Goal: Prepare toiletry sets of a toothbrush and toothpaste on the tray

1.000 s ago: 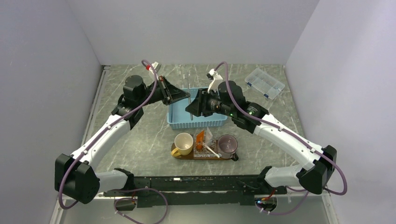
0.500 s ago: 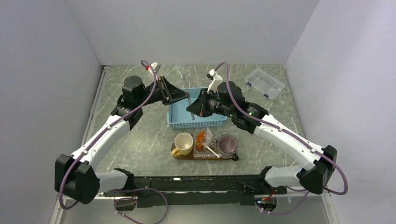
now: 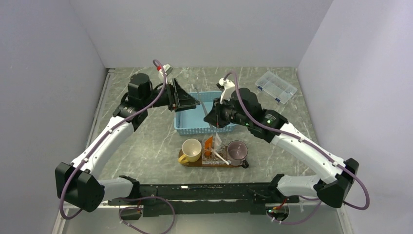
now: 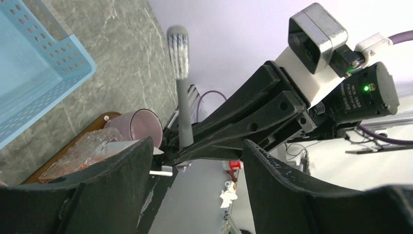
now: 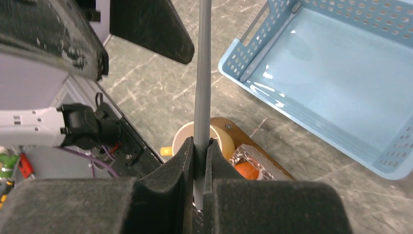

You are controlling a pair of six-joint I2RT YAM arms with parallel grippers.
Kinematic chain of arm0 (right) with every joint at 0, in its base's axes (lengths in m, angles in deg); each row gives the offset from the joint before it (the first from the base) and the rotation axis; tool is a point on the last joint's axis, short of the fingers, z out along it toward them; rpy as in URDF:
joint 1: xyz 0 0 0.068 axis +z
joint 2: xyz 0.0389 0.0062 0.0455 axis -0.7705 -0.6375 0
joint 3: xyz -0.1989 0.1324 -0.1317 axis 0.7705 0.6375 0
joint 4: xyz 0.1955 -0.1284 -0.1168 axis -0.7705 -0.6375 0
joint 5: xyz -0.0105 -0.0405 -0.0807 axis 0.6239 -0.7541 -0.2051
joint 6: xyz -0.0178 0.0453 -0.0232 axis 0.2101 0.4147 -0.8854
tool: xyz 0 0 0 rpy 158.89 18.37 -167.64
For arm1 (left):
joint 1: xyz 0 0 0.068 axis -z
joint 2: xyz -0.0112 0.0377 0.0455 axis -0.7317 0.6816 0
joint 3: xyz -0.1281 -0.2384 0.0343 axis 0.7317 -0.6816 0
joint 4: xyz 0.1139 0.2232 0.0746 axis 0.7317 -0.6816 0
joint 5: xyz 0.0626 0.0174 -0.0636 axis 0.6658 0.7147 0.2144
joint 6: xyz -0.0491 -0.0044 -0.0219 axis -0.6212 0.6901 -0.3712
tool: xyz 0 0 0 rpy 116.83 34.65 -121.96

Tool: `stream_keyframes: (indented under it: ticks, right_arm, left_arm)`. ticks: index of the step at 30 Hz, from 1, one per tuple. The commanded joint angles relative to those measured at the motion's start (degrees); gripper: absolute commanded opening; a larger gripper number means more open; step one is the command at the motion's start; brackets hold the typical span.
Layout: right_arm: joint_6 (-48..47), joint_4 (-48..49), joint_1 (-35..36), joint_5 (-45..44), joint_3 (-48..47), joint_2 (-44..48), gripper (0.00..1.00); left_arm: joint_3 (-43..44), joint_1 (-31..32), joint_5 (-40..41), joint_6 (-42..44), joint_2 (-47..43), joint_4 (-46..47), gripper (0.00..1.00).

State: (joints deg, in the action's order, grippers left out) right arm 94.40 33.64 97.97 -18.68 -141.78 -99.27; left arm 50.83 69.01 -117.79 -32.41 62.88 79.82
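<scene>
My right gripper (image 5: 199, 144) is shut on the shaft of the grey toothbrush (image 5: 202, 73), which it holds above the table between the blue basket and the tray. In the left wrist view this toothbrush (image 4: 180, 87) stands bristles up, clear of my left gripper (image 4: 197, 146), whose jaws are open and empty. The dark wooden tray (image 3: 243, 165) lies near the front. On it a clear glass (image 3: 212, 151) holds an orange toothpaste (image 5: 246, 170) and a white toothbrush (image 3: 220, 157).
A yellow cup (image 3: 191, 148) and a purple cup (image 3: 236, 151) stand at the two ends of the tray. The blue slatted basket (image 3: 181, 127) sits behind the tray, under both grippers. A clear compartment box (image 3: 275, 87) lies at the back right.
The right gripper closed on the grey toothbrush. The left gripper opened and let it go. The right arm shifted toward the tray with the brush.
</scene>
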Motion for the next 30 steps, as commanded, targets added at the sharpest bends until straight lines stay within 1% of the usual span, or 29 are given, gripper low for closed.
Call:
stream_keyframes:
  ticks: [1,5,9,14,17,21,25,30]
  right_arm:
    - [-8.7,-4.5,0.2,1.6,0.6,4.9,0.0]
    - [-12.3,-6.3,0.1,2.4,4.0,8.1,0.0]
    - [-15.8,-7.4,0.3,4.5,7.2,11.2,0.0]
    - [-16.2,-6.8,2.4,3.7,10.2,14.3,0.0]
    - [-16.8,-5.7,5.6,0.5,11.6,16.0,0.0]
    - [-16.9,-8.2,10.7,-5.6,9.7,14.2,0.0]
    - [-17.1,-7.9,16.2,-12.2,8.7,12.8,0.0]
    - [-17.2,-8.4,19.7,-17.6,7.2,11.2,0.0]
  left_arm:
    - [4.1,-0.4,-3.5,8.5,0.4,-7.6,0.73]
    - [2.9,-1.3,-5.7,9.9,-0.4,-8.1,0.76]
    - [2.0,-2.1,-6.4,13.5,-1.7,-11.6,0.79]
    - [-0.6,-2.6,-8.2,14.5,-3.7,-12.3,0.82]
    - [-2.3,-2.6,-9.5,15.2,-5.0,-12.9,0.83]
    - [-2.9,-2.6,-10.5,16.9,-6.8,-15.3,0.84]
    - [-2.5,-2.6,-12.0,19.3,-8.5,-18.6,0.84]
    - [-1.9,-2.6,-13.7,22.1,-10.0,-22.8,0.83]
